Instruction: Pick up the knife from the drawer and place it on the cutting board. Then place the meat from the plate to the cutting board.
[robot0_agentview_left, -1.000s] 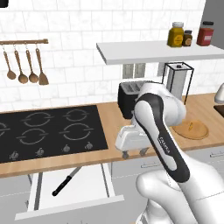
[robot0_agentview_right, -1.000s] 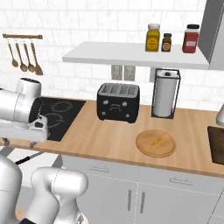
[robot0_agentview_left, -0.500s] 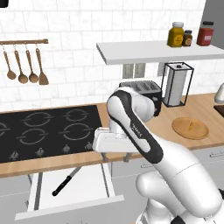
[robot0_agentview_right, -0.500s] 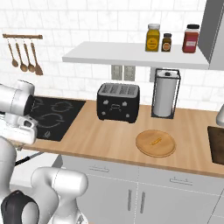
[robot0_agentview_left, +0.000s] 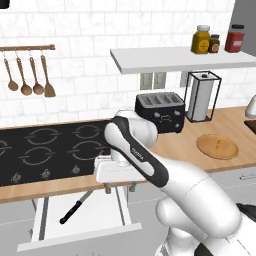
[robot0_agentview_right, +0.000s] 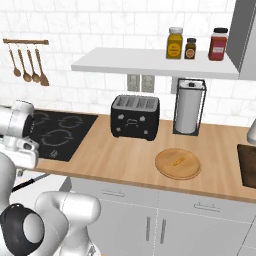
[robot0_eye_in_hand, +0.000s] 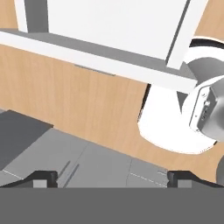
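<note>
The white drawer (robot0_agentview_left: 100, 222) stands pulled out below the counter edge. The knife (robot0_agentview_left: 75, 210), black-handled, lies slantwise on its floor. My gripper (robot0_agentview_left: 119, 188) hangs open just under the counter's front edge, above the drawer's right half. The knife is down and to the left of it, and nothing sits between the fingers (robot0_agentview_left: 106, 189). In the hand view the gripper (robot0_eye_in_hand: 113, 179) looks down at the drawer (robot0_eye_in_hand: 109, 22) from above. The round tan plate (robot0_agentview_right: 177, 163) carries the small orange meat (robot0_agentview_right: 178, 161). The dark cutting board (robot0_agentview_right: 248, 165) lies at the counter's far right.
A black stove top (robot0_agentview_left: 50, 150) lies behind the drawer. A black toaster (robot0_agentview_right: 135, 116) and a paper-towel stand (robot0_agentview_right: 189, 106) stand at the back of the counter. Wooden spoons (robot0_agentview_left: 27, 75) hang on the wall. Jars (robot0_agentview_right: 192, 45) sit on the shelf.
The arm has swung left and lowered. The hand went from above the counter by the stove's right side to the counter's front edge over the drawer. The jaws stayed open.
</note>
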